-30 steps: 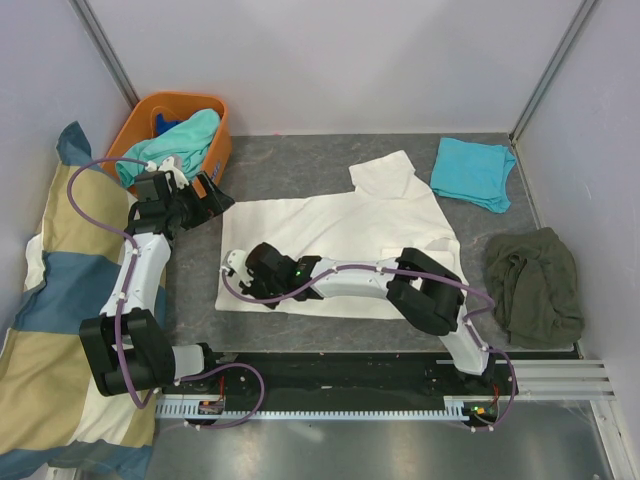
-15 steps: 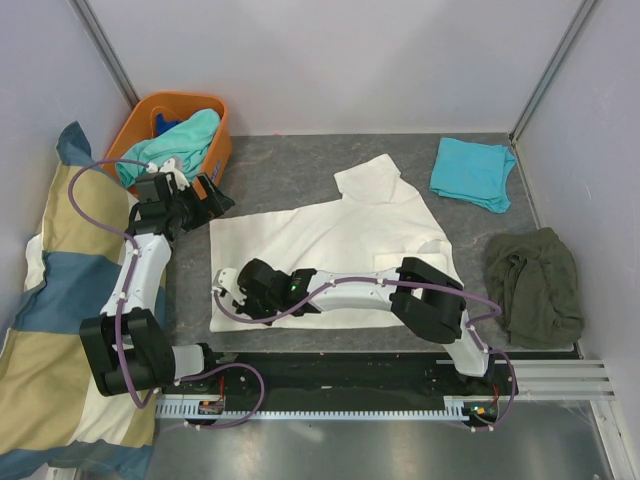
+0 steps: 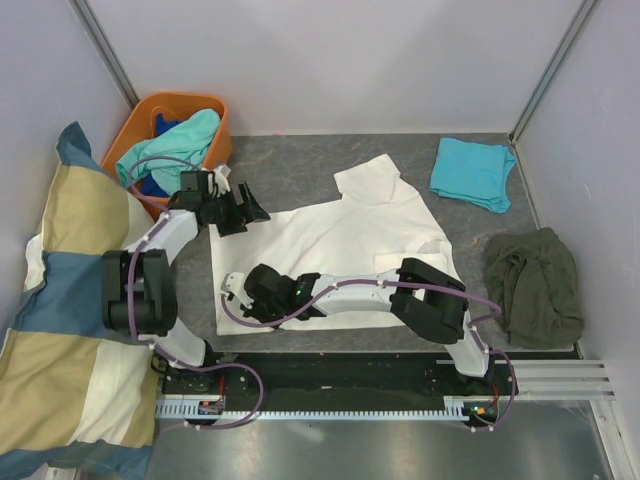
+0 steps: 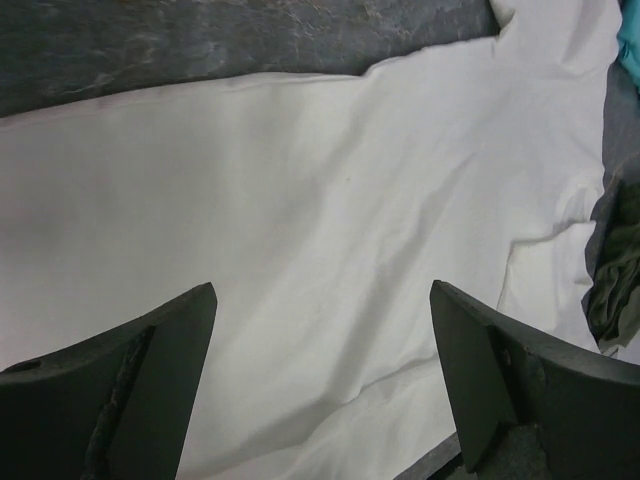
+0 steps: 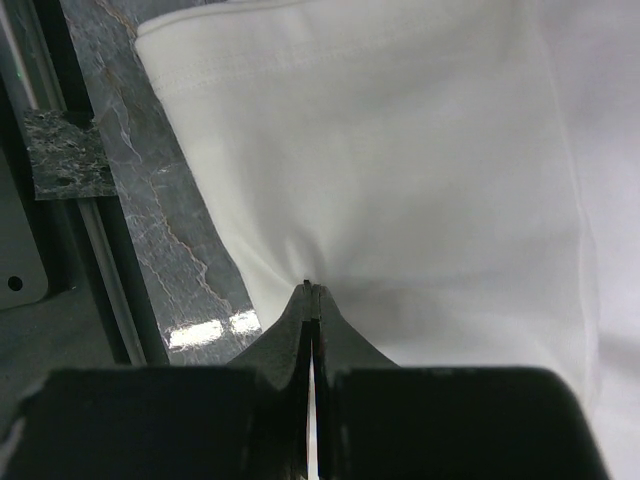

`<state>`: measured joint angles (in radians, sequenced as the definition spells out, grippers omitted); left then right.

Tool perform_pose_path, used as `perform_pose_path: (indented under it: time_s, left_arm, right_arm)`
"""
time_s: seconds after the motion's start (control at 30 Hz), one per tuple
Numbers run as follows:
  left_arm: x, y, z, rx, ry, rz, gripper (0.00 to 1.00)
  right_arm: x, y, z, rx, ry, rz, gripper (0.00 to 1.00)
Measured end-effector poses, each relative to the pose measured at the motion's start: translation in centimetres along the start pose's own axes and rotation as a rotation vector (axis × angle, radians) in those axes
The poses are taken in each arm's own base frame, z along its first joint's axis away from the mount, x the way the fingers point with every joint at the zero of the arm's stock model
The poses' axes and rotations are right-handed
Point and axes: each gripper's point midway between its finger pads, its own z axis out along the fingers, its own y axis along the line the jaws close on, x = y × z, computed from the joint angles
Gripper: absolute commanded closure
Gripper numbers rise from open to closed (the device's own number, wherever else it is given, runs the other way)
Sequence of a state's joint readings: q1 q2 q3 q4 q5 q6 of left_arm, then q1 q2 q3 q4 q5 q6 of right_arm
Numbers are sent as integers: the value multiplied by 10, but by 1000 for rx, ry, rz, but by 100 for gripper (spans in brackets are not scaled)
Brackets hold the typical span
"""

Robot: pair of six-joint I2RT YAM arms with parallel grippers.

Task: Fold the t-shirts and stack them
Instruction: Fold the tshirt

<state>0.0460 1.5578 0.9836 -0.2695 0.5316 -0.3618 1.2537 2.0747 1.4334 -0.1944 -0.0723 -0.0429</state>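
A cream-white t-shirt [image 3: 340, 245] lies spread flat in the middle of the table. My right gripper [image 3: 240, 298] is shut on its near-left edge; in the right wrist view the closed fingertips [image 5: 312, 292] pinch a bunched fold of the white cloth [image 5: 400, 170]. My left gripper [image 3: 248, 213] is open and empty over the shirt's far-left corner; the left wrist view shows its gripper [image 4: 320, 380] spread wide above the white cloth [image 4: 300, 190]. A folded turquoise t-shirt [image 3: 472, 172] lies at the far right.
An orange basket [image 3: 224, 145] at the far left holds mint-green and blue clothes [image 3: 180, 138]. A crumpled dark olive garment [image 3: 533, 285] lies at the right. The yellow-and-blue checked pillow [image 3: 60, 300] lies along the left edge. A black rail [image 3: 330, 375] runs along the near edge.
My left arm has swung right from beside the basket to the shirt's far-left corner. My right gripper has dragged the shirt's left edge nearer and slightly left.
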Motion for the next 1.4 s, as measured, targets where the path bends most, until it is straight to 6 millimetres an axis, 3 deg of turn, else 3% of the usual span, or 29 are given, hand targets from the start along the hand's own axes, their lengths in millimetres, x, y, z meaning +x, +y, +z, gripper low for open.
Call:
perform_pose_path:
  time_s: [0.17, 0.33, 0.5, 0.63, 0.77, 1.4]
  left_arm:
    - [7, -26, 40, 29, 110, 61, 5]
    - [5, -43, 65, 29, 153, 136, 5]
    - [12, -28, 84, -32, 209, 150, 5]
    - [30, -9, 93, -79, 281, 134, 5]
    - [24, -9, 98, -86, 288, 148, 5]
    - [12, -42, 136, -48, 322, 223, 5]
  right_arm:
    - [-2, 0, -2, 3, -10, 1, 100]
    - [-6, 0, -4, 4, -23, 1, 100]
    - [-8, 0, -5, 4, -28, 1, 100]
    - [-9, 0, -5, 4, -31, 2, 100]
    - [-9, 0, -5, 4, -33, 3, 100]
    - [-21, 6, -21, -23, -73, 6, 100]
